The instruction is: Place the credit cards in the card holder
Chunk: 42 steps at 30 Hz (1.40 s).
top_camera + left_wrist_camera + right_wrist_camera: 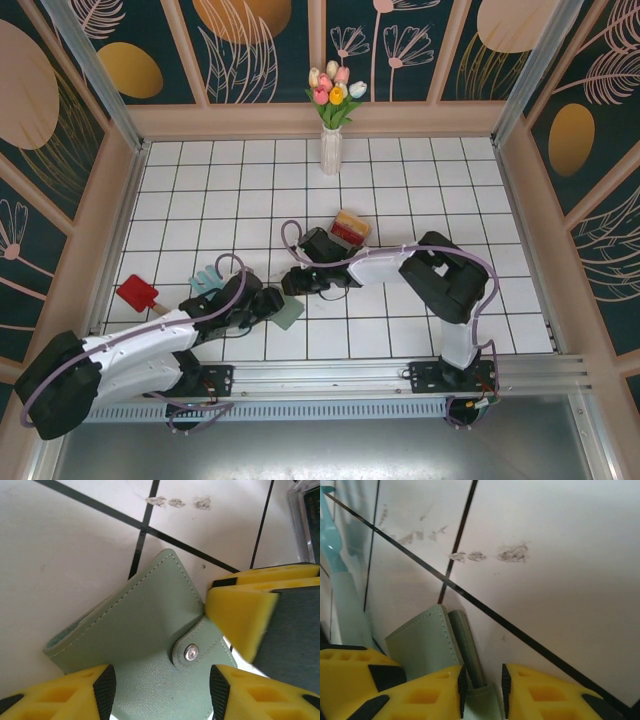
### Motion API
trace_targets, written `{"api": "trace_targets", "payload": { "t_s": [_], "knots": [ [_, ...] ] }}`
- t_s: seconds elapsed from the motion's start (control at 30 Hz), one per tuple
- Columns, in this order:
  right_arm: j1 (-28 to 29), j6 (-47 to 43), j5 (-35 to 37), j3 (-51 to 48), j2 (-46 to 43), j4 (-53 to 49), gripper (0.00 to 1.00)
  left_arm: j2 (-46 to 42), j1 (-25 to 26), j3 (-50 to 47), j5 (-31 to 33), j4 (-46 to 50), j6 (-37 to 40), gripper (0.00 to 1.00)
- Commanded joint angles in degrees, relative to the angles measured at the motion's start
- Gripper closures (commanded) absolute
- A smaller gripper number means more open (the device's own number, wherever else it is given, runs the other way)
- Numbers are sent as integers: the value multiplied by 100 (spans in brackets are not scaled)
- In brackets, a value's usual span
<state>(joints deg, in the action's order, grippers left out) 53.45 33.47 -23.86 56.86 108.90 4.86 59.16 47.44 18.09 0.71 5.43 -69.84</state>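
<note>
1. The card holder (289,314) lies low and left of centre on the tiled table (400,180).
2. The left gripper (161,690) straddles it, fingers apart.
3. The right gripper (482,690) pinches its strap.

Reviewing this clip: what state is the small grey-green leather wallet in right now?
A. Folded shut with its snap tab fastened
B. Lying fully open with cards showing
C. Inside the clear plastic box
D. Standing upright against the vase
A: in the left wrist view the small grey-green leather wallet lies folded on the white tiled table, its tab pressed down over the metal snap.
</note>
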Motion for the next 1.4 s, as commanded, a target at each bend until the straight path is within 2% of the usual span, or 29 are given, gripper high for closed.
{"api": "trace_targets", "payload": {
  "t_s": [0.0,0.2,0.3,0.43,0.53,0.63,0.83,0.93,1.17,1.37],
  "knots": [
    [40,39,153,-29,-100,-109,72,388,36,92,-90,-616,339,44],
    [-91,378,566,-782,-828,-95,72,1219,36,400,-271,-1579,564,45],
    [-207,590,759,-1203,-1270,-67,72,1513,39,675,-319,-1771,702,46],
    [-396,658,694,-1429,-1623,-92,71,1250,35,814,-7,-1466,762,45],
    [-414,613,981,-1333,-1717,-396,69,835,34,697,338,-896,627,43],
    [-410,625,1030,-1347,-1830,-495,68,490,37,434,374,-651,489,41],
    [-286,562,487,-1397,-1845,-337,72,452,34,116,-61,-1002,278,42],
    [-239,551,433,-1414,-1813,-322,76,724,29,180,-257,-1167,311,43],
    [-195,567,285,-1557,-1652,-267,77,1322,37,256,-512,-1628,347,46],
    [-185,590,376,-1719,-1437,-307,78,1631,31,414,-719,-1865,462,53]
  ]
}}
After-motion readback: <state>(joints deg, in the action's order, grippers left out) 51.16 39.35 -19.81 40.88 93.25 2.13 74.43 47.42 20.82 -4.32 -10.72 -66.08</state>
